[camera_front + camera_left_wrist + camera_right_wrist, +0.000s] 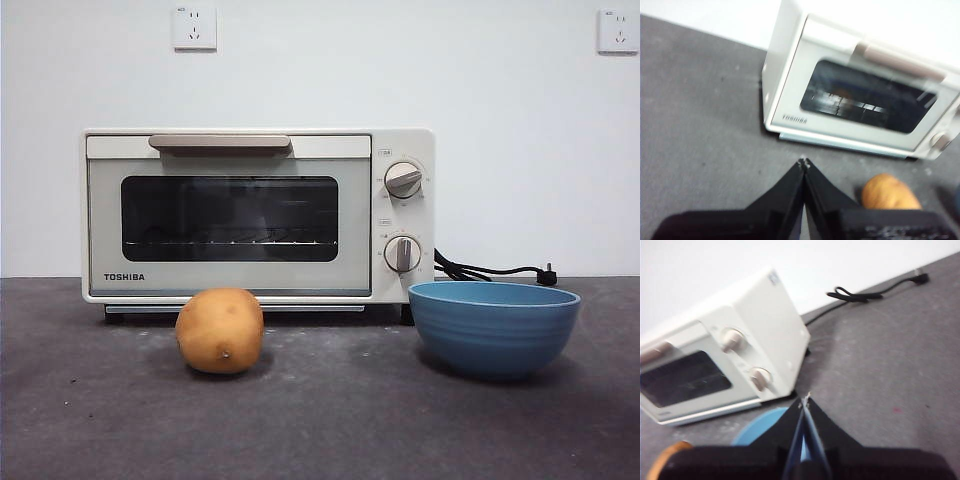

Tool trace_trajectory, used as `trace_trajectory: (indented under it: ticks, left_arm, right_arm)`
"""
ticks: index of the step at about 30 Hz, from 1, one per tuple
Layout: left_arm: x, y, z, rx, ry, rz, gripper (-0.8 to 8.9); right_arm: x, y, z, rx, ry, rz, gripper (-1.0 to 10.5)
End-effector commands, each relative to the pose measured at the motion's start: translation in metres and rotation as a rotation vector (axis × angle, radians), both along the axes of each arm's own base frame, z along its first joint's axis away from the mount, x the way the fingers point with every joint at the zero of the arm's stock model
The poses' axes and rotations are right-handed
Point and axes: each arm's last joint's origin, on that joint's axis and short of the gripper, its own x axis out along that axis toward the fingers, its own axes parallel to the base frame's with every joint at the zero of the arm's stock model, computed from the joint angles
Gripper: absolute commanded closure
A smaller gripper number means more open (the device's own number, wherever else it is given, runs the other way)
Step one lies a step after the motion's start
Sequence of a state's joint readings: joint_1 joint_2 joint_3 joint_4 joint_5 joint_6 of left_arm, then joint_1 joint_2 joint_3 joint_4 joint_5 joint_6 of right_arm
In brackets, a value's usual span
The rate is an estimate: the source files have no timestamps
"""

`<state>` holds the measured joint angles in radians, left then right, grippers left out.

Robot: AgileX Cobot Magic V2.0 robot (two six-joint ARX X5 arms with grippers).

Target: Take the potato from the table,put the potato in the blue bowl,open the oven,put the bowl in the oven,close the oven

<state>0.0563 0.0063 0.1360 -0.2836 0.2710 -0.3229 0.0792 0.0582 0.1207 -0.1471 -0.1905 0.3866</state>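
The tan-yellow potato (220, 331) lies on the dark grey table (320, 420), in front of the oven's left half. A blue bowl (493, 326) stands empty to its right. Behind both sits the cream-white TOSHIBA oven (257, 216), door closed, beige handle (220, 143) along the top of the door. My left gripper (804, 163) is shut and hangs above the table, with the potato (888, 193) beside it and the oven (860, 95) beyond. My right gripper (805, 400) is shut too, held short of the blue bowl (764, 429), which its jaws partly hide. Neither gripper shows in the front view.
Two grey knobs (403, 180) sit on the oven's right panel. A black cord (495, 270) with its plug trails from the oven along the table's back edge, behind the bowl. A white wall with two sockets stands behind the table.
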Motion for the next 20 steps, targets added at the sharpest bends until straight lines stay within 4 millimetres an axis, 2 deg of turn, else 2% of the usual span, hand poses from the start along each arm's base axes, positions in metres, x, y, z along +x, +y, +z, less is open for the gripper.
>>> trace_trajectory:
  ticks: [1, 9, 20]
  left_arm:
    - [-0.005, -0.001, 0.016, -0.026, -0.007, -0.009, 8.21]
    - [-0.012, -0.004, 0.059, 0.003, 0.029, -0.138, 8.21]
    - [-0.012, -0.012, 0.118, 0.05, 0.127, -0.435, 8.21]
  right_arm:
    - [0.0, 0.001, 0.015, 0.026, 0.009, 0.041, 9.6]
    - [0.008, 0.006, 0.06, -0.022, 0.161, 0.202, 9.6]
    - [0.02, 0.014, 0.141, -0.194, 0.325, 0.478, 9.6]
